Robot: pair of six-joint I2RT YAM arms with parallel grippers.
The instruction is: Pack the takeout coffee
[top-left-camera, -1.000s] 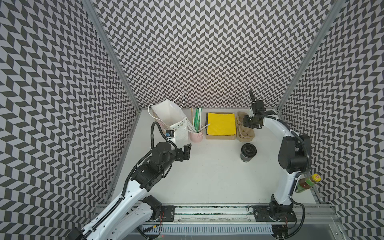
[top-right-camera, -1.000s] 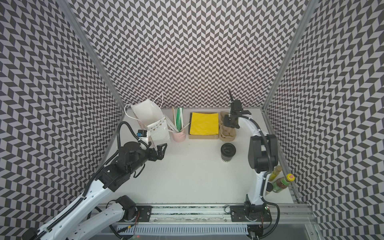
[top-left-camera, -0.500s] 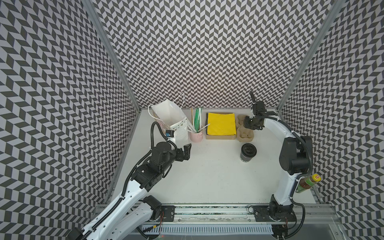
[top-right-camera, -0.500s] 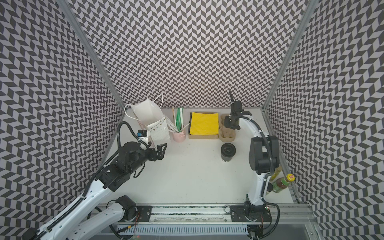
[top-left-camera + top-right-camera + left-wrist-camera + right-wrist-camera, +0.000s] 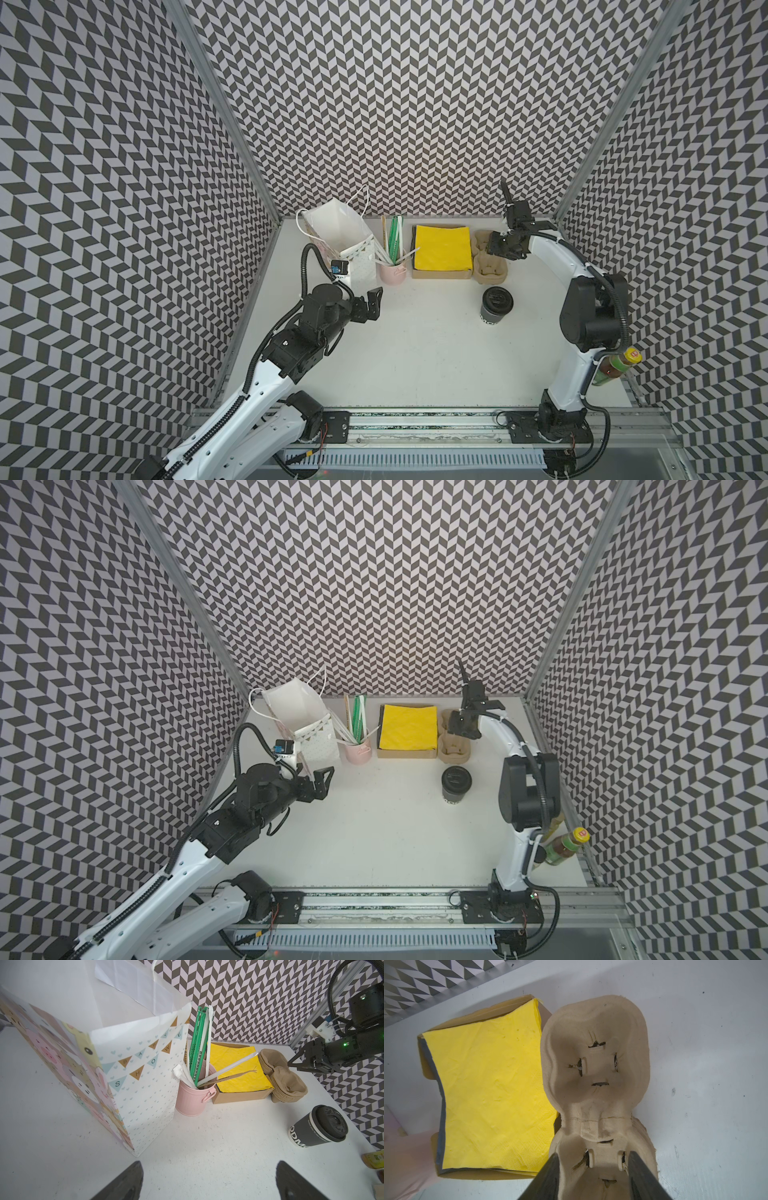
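- Clock directions are read in the top views, with 12 at the back wall.
- The left arm climbs from the front rail at 7 o'clock with its elbow bent and its forearm aimed toward 1 o'clock.
- The left tool hangs above the bench, just in front of the paper gift bag. Its fingers are spread wide with nothing between them.
- The right arm stands at 5 o'clock with its elbow at 3. Its white forearm arches back toward 1 o'clock, and the wrist is bent down.
- The right tool sits over the stacked pulp cup carriers. Its fingers are spread to either side of 1 of the 2 wells; I cannot tell whether they touch the pulp.
- The takeout coffee stands upright on the bench at 2 o'clock with its lid on. It is just in front of the carriers and apart from both tools.
- Yellow napkins in a cardboard box lie just beside the carriers, at their 9 o'clock.
- A pink bucket of straws stands between the box and the bag.
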